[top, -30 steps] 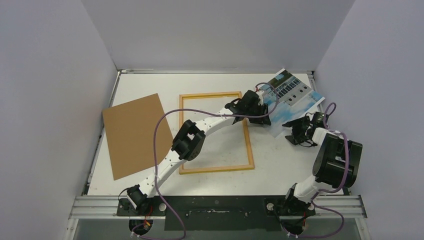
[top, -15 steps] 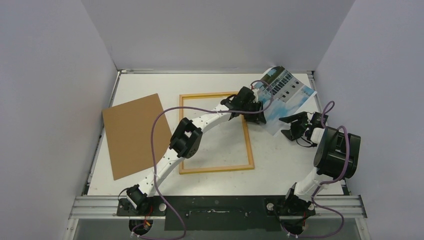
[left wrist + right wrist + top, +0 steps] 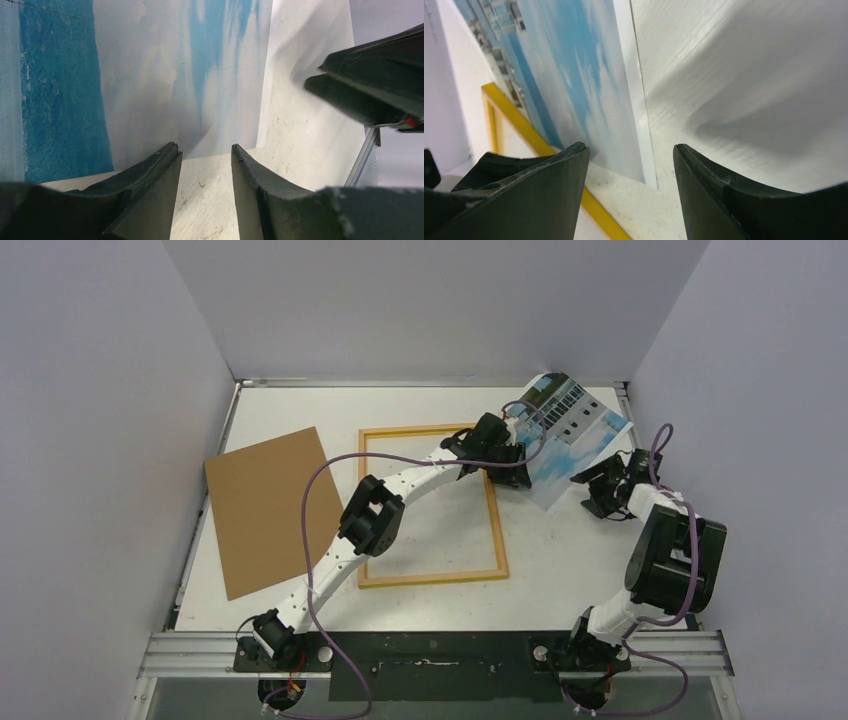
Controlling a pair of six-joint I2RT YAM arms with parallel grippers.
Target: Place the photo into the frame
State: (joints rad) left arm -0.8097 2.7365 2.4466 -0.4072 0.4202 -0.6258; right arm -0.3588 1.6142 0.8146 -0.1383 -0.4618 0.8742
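Top external: left gripper [image 3: 503, 466] fingers apart, nothing between them. Photo [image 3: 577, 430] just past its tips, on the right, tilted with its far side raised off table [image 3: 560, 560]. Right gripper [image 3: 590, 492] fingers also apart, empty; photo's near edge just ahead of its tips. Frame [image 3: 497, 530] flat under left arm, to the left of right gripper. Brown board [image 3: 268, 510] well left of both.

The spread end effector [image 3: 630, 150] faces the photo [image 3: 574, 90] and frame [image 3: 519, 120].
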